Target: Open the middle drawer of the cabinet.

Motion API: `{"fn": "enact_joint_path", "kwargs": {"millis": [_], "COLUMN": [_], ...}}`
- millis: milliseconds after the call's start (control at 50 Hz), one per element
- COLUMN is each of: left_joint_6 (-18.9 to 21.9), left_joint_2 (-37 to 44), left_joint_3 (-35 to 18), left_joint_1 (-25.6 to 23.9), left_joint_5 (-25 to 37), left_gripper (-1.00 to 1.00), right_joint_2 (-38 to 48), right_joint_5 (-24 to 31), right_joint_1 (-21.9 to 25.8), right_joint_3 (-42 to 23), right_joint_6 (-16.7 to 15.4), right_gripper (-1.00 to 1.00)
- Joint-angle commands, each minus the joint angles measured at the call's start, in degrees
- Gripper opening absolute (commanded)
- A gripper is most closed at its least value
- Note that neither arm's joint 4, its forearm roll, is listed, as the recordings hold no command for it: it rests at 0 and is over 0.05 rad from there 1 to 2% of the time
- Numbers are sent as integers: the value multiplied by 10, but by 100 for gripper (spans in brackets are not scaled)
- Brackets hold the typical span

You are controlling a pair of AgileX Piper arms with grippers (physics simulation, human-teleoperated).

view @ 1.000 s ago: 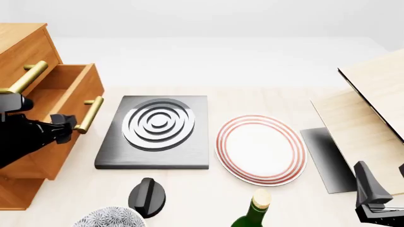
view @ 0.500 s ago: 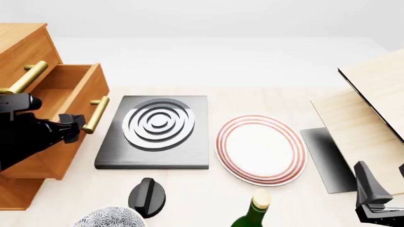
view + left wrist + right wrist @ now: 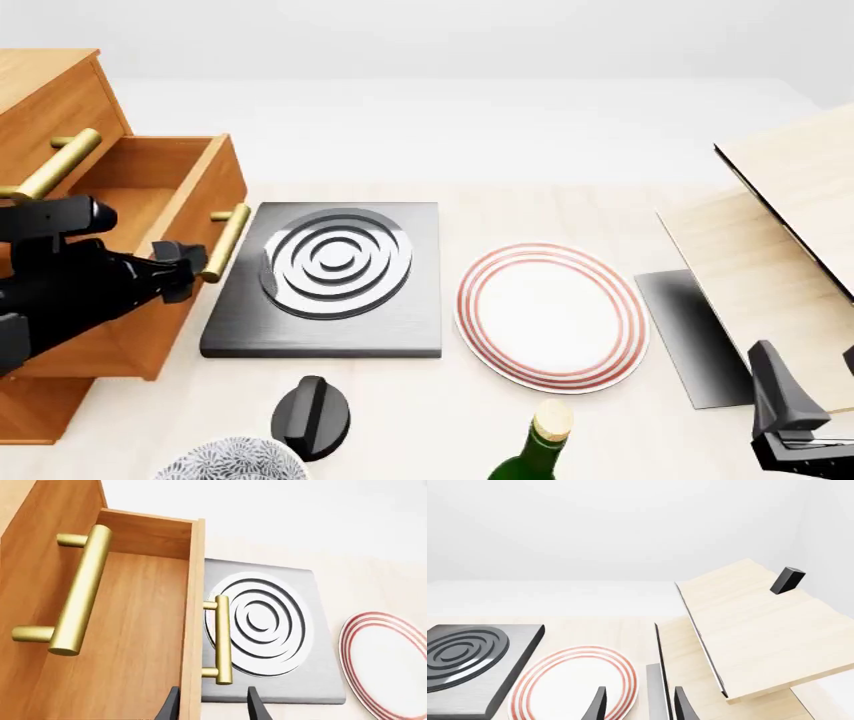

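Observation:
The cabinet (image 3: 54,110) stands at the far left, orange-brown with brass bar handles. Its middle drawer (image 3: 187,200) is pulled well out toward the black burner plate, and the hollow inside shows. My left gripper (image 3: 187,268) sits at the near end of the drawer's brass handle (image 3: 227,240). In the left wrist view its fingers (image 3: 257,705) stand apart on either side of the drawer front (image 3: 193,605) and handle (image 3: 222,640), not pressed onto the bar. The top drawer's handle (image 3: 77,590) stays flush with the cabinet. My right gripper (image 3: 810,368) rests open at the near right corner, holding nothing (image 3: 639,705).
A black burner plate with silver rings (image 3: 327,270) lies right beside the open drawer. A red-rimmed white plate (image 3: 551,315) is at centre. A black knob-like object (image 3: 314,415), a patterned bowl (image 3: 227,462) and a green bottle (image 3: 534,450) line the near edge. A pale wooden board (image 3: 787,230) leans at right.
The middle drawer has slid farther out to the right, and my left gripper has moved with it. The right arm has not moved.

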Motion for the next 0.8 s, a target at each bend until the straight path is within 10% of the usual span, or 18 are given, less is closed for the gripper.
{"fn": "enact_joint_path", "kwargs": {"millis": [20,800], "left_joint_6": [-21,-18], "left_joint_2": [14,14], "left_joint_3": [3,-25], "left_joint_1": [-24,-71], "left_joint_5": [-1,19], "left_gripper": [100,100], "right_joint_2": [-9,-10], "right_joint_5": [7,8], "right_joint_1": [2,2], "right_joint_3": [0,0], "right_joint_6": [2,2], "right_gripper": [100,100]}}
